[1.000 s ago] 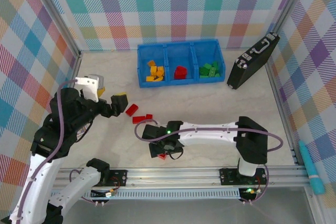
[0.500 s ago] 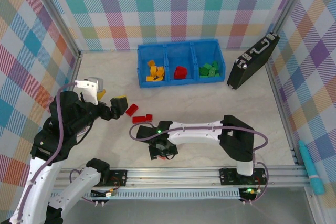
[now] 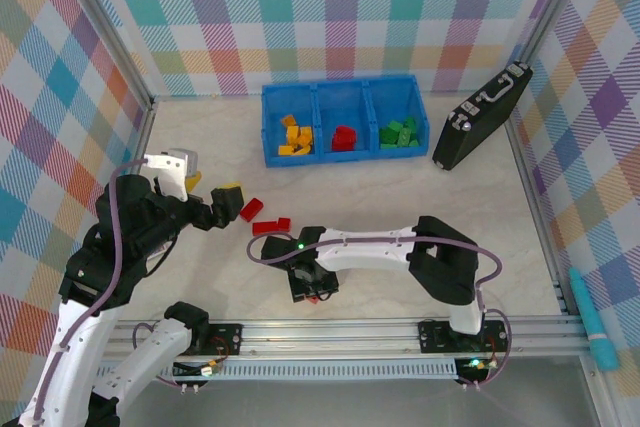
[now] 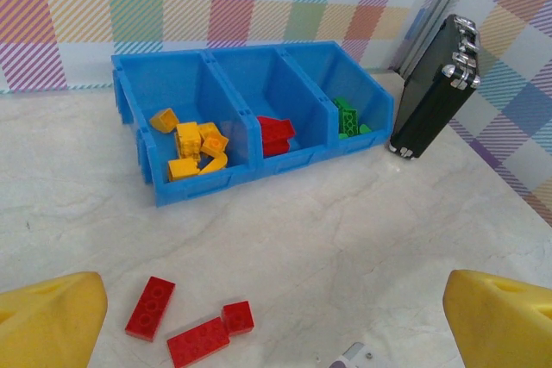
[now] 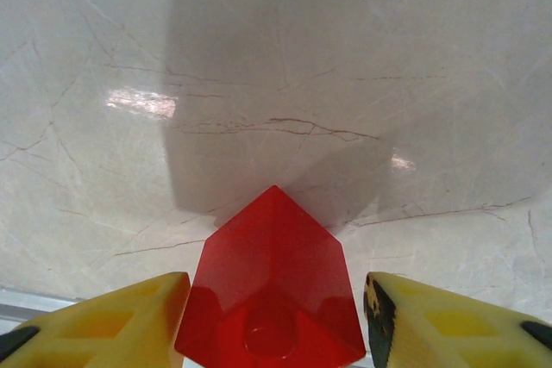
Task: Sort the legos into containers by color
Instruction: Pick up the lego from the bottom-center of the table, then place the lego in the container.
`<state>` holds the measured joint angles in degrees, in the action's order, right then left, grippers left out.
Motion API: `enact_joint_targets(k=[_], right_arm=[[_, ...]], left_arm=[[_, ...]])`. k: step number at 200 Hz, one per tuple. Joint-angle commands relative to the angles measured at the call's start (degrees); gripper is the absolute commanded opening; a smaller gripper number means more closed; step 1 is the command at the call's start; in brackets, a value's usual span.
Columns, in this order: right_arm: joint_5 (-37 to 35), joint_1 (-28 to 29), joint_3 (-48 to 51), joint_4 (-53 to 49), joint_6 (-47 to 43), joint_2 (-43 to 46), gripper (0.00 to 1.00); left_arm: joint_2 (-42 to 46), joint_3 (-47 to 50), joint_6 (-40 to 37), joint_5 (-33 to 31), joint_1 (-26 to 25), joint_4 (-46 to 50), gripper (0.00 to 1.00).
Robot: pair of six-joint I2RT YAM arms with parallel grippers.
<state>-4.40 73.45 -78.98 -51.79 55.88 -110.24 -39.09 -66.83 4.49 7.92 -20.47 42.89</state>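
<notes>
A red lego (image 5: pixel 272 290) lies corner-on on the marble table between my right gripper's (image 5: pixel 274 289) yellow fingers. The left finger (image 5: pixel 129 316) touches it and the right finger (image 5: pixel 431 321) stands a sliver off. From above, this gripper (image 3: pixel 312 287) points down near the front rail. Three more red legos (image 3: pixel 265 219) lie left of centre, also seen as red legos (image 4: pixel 194 325) below my left gripper (image 4: pixel 276 321), which hovers open and empty (image 3: pixel 212 187). The blue containers (image 3: pixel 340 89) hold yellow legos (image 3: pixel 295 135), red legos (image 3: pixel 343 137) and green legos (image 3: pixel 398 133).
A black case (image 3: pixel 482 115) with a handle leans at the bin's right end, also seen as the black case (image 4: pixel 435 84). An aluminium rail (image 3: pixel 340 327) runs along the near edge. Plaid walls enclose the table on three sides.
My right gripper has moved down and its fingers have narrowed around the red lego. The left arm has barely moved.
</notes>
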Motion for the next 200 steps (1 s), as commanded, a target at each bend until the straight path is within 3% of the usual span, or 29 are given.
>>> enact_joint_targets(k=[1, 60, 115, 158, 200], right_arm=[[0.8, -0.3, -1.3, -1.8, -1.5, -1.2, 0.53], [0.9, -0.5, -0.2, -1.9, -2.4, -0.9, 0.41], [-2.8, -3.7, -2.2, -5.4, -6.5, 4.4, 0.38], [-10.3, -13.2, -10.0, -10.7, -17.7, 8.9, 0.39], [-19.0, -26.0, -21.5, -6.5, -33.1, 6.9, 0.41]], left_arm=[[0.3, 0.6, -0.2, -0.1, 0.4, -1.7, 1.0], [-0.7, 0.1, -0.4, -0.2, 0.4, -1.7, 1.0], [-2.0, -1.2, -1.3, -1.0, 0.4, -1.1, 1.0], [-2.0, -1.3, -2.9, -2.4, 0.4, -0.4, 1.0], [-2.3, -1.5, -4.0, -3.4, 0.4, -0.1, 1.0]])
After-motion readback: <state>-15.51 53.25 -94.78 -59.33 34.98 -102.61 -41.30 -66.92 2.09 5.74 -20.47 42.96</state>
